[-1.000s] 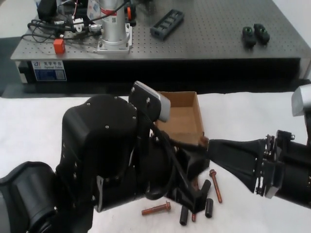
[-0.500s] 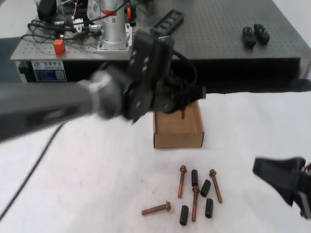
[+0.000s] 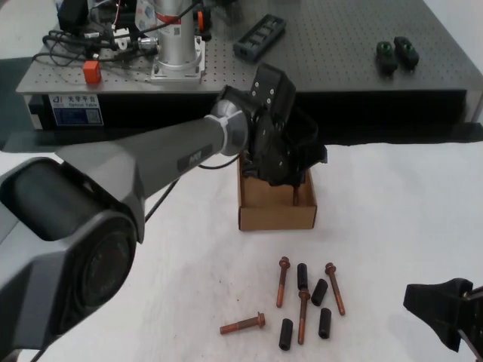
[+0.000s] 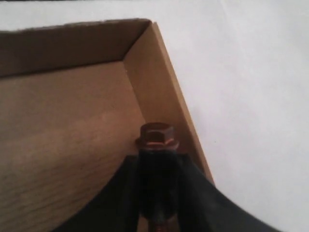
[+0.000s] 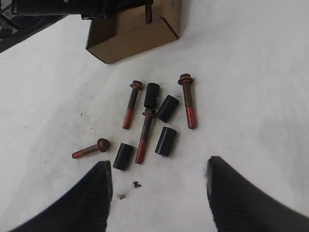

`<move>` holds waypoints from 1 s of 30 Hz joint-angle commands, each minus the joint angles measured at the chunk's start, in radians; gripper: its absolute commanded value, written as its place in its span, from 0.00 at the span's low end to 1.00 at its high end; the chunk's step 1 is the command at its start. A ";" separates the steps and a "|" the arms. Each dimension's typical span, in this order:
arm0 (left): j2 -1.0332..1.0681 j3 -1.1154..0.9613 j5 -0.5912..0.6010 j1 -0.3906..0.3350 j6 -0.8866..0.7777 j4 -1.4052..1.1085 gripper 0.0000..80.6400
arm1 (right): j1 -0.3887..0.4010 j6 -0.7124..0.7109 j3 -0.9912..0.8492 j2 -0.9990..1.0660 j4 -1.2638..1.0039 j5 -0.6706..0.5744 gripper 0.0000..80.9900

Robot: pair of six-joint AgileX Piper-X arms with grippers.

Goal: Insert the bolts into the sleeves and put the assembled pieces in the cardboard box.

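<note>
My left gripper (image 3: 293, 181) hangs over the right side of the open cardboard box (image 3: 260, 215), shut on a copper bolt (image 4: 157, 137) seated in a black sleeve (image 4: 157, 186). In the left wrist view the piece sits inside the box, close to the box's wall (image 4: 164, 101), between the dark fingers (image 4: 195, 193). Several loose copper bolts (image 5: 131, 104) and black sleeves (image 5: 165, 141) lie on the white cloth in front of the box (image 5: 135, 34). My right gripper (image 5: 159, 193) stands open a little short of the pile, at the lower right of the high view (image 3: 445, 313).
A grey perforated bench (image 3: 362, 68) rises behind the cloth, with a metal post (image 3: 177, 45), cables, a black tray (image 3: 259, 35) and two small black parts (image 3: 396, 54). The white cloth (image 3: 392, 211) is bare right and left of the box.
My left arm has swung from the pile up to the box and lowered the sleeved bolt into it. My right arm has drawn back toward the lower right.
</note>
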 commanded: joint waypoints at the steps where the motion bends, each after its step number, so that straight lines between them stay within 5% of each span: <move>1: -0.008 -0.018 0.002 0.000 -0.029 -0.002 0.27 | -0.005 -0.016 -0.001 0.037 0.000 0.014 0.53; 3: -0.008 -0.018 0.002 0.000 -0.029 -0.002 0.36 | -0.005 -0.049 -0.001 0.082 -0.018 0.020 0.53; 10: -0.063 -0.021 0.028 0.005 -0.021 0.026 0.37 | 0.048 -0.207 -0.095 0.406 -0.124 0.108 0.53; 16: -0.256 0.021 -0.172 0.016 0.134 0.127 0.35 | 0.127 -0.342 -0.359 0.790 -0.087 0.214 0.47; 23: -0.521 0.326 -0.246 0.029 0.217 0.024 0.28 | 0.190 -0.410 -0.624 1.119 0.059 0.241 0.46; 30: -0.734 0.641 -0.246 0.056 0.217 -0.088 0.28 | 0.212 -0.415 -0.665 1.236 0.102 0.317 0.41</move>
